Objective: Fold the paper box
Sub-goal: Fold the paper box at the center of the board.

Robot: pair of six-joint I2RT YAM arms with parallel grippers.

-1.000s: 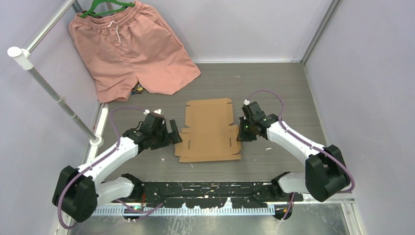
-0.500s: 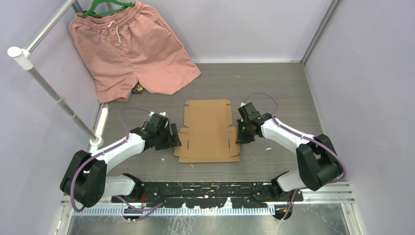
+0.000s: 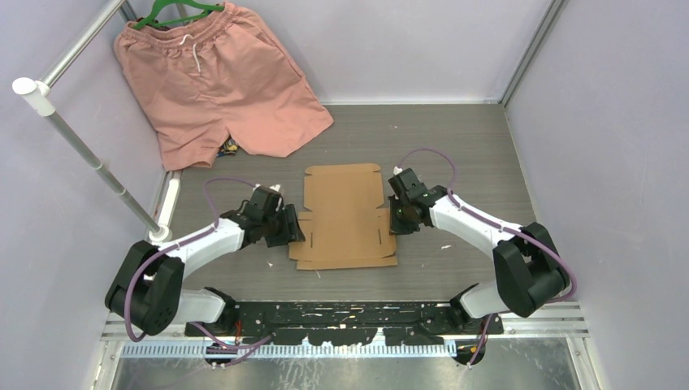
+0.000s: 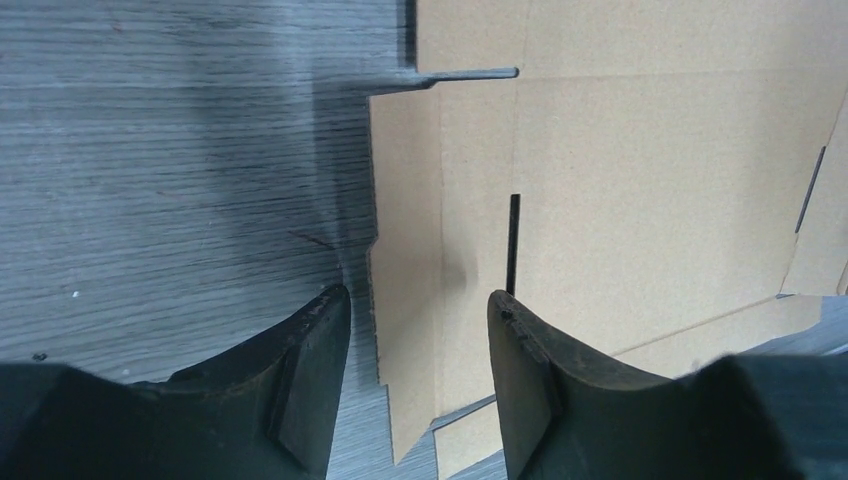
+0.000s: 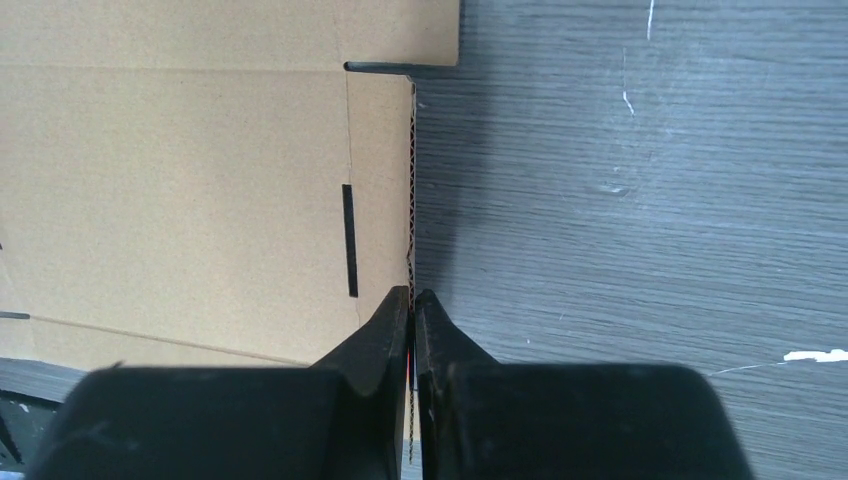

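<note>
The box point(image 3: 345, 215) lies flat and unfolded on the table point(image 3: 455, 154), midway between the two arms, so each arm reaches one side flap.

The left gripper point(image 4: 418, 298) straddles the left flap point(image 4: 405, 250). One finger is over bare table and the other over the cardboard. The jaws stand roughly half apart, with a gap on each side of the flap edge, and hold nothing. This stance places the flap edge inside the gap, ready for a pinch.

The right gripper point(image 5: 412, 298) is pinched together on the outer edge of the right flap point(image 5: 380, 180); the corrugated edge runs straight into the fingertips. That grip probably anchors the sheet and prepares the flap for lifting along its crease.

No fold is formed yet.
</note>
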